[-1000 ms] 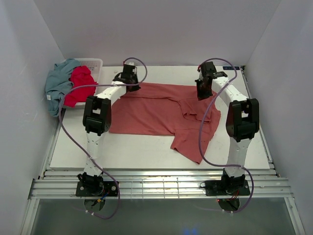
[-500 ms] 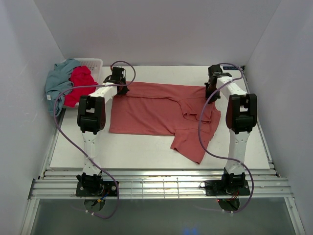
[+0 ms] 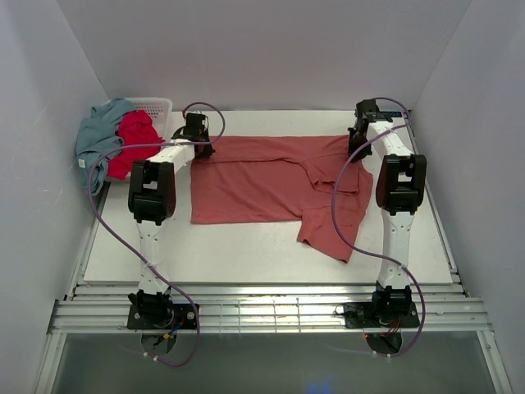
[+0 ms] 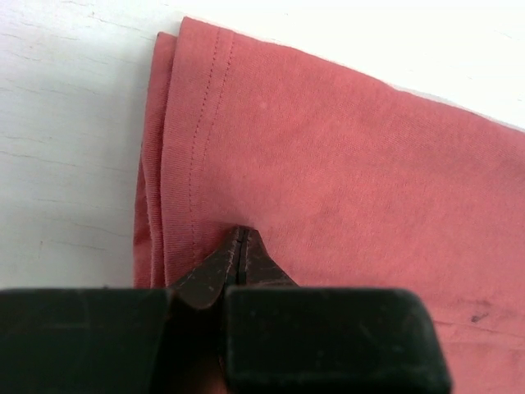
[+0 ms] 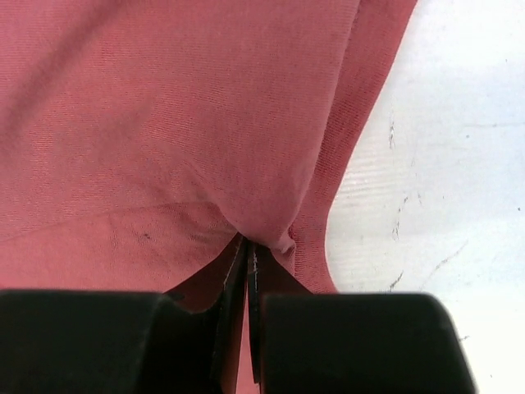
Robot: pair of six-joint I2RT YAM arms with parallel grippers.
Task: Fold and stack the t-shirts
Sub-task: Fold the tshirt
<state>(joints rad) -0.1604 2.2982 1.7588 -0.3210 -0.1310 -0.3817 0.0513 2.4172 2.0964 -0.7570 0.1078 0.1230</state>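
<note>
Left gripper [image 4: 240,234] and right gripper [image 5: 245,241] each pinch tight the far edge of the soft, floppy salmon-red t-shirt [image 3: 262,176], good spots to hold.

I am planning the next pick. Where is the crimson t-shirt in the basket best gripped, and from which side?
Probably pinch the raised folds at the top of the crimson t-shirt, coming from above. It lies heaped in the white basket, with the grey-blue t-shirt draped against its left, so only its upper bunch stands free.
</note>
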